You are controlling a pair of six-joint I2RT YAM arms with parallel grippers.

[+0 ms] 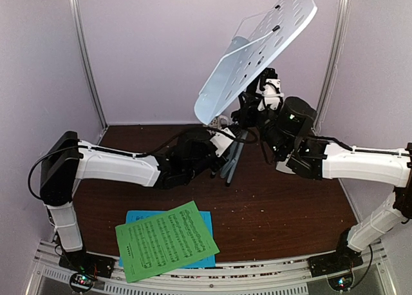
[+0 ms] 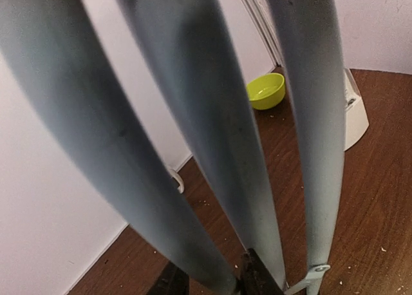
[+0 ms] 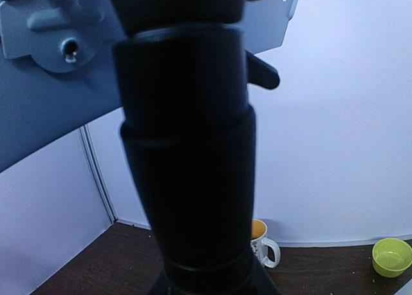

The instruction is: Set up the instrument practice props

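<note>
Nearest, flat at the near edge of the surface [image 1: 290,205]: green music sheet [image 1: 164,240], askew on top of blue music sheet [image 1: 136,216], neither yet on any stand.

Further in, left gripper [image 1: 224,154] low at the silver tripod legs [image 2: 212,147], dark fingertips [image 2: 257,277] either side of a leg where all three run together. Cannot tell whether those jaws have clamped on the leg or only bracket it. Legs folded close and parallel, not spread, so no footing yet.

Above that, right gripper [image 1: 252,107] up at the black shaft [image 3: 187,160] just under the tray bracket, jaws apparently clenched around it and carrying the music stand [image 1: 257,50]. White perforated tray high and steeply tilted, bare.

Farthest back, near the wall: lime-green bowl [image 2: 266,91] and patterned mug [image 3: 262,243], no part of the job. Beside the bowl in the left wrist view, a white sloped body, probably the metronome [image 2: 356,111], mostly cut off by a leg; cover not discernible.

Judged early: still to do, opening the tripod, standing it upright, placing both sheets on the tray, arranging the metronome.
</note>
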